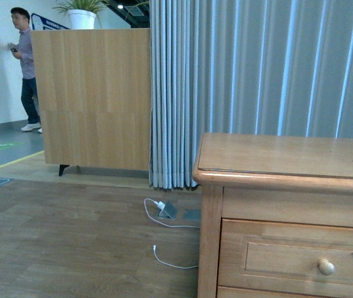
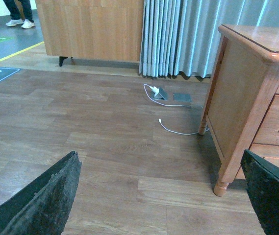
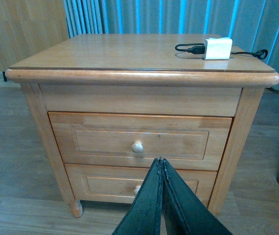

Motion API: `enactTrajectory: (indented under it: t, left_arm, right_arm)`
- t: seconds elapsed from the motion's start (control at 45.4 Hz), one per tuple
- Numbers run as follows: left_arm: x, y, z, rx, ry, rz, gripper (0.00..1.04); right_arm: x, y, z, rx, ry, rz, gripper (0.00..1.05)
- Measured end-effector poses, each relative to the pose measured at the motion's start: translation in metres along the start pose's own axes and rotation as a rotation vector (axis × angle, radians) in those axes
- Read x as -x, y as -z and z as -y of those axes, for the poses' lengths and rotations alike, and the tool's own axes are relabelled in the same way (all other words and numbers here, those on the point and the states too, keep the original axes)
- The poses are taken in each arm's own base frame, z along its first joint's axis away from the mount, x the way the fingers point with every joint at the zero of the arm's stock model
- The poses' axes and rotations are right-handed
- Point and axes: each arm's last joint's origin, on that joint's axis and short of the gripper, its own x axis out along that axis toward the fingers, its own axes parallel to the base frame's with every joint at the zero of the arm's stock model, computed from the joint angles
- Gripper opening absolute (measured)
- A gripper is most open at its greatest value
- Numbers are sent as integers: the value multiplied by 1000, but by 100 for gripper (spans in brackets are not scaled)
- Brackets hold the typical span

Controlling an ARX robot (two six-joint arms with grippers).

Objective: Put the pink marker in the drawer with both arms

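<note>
Drawer sits flush; right tool pinched together before it.

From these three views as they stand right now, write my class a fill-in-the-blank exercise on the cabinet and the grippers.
1. The top drawer of the cabinet is ____.
2. The right gripper has its fingers pressed ____.
3. The left gripper hangs ____ above the floor.
4. The white adapter lies on the cabinet's ____.

Missing words: closed; together; open; top
</note>
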Motion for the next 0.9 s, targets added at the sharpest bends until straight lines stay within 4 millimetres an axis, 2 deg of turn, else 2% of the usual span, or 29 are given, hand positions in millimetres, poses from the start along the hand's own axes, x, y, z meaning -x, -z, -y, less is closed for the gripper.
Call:
enactTrajectory:
  t: [0.176, 0.265, 0.904]
  left_arm:
    - [0, 0, 0, 0, 0, 0, 99]
    - [0, 0, 0, 0, 0, 0, 99]
    - [0, 0, 0, 0, 0, 0, 99]
  right_arm:
    - [8, 5, -12, 2, -9, 0, 1]
    - [12, 13, -12, 2, -3, 8, 1]
    - [27, 12, -12, 2, -4, 14, 1]
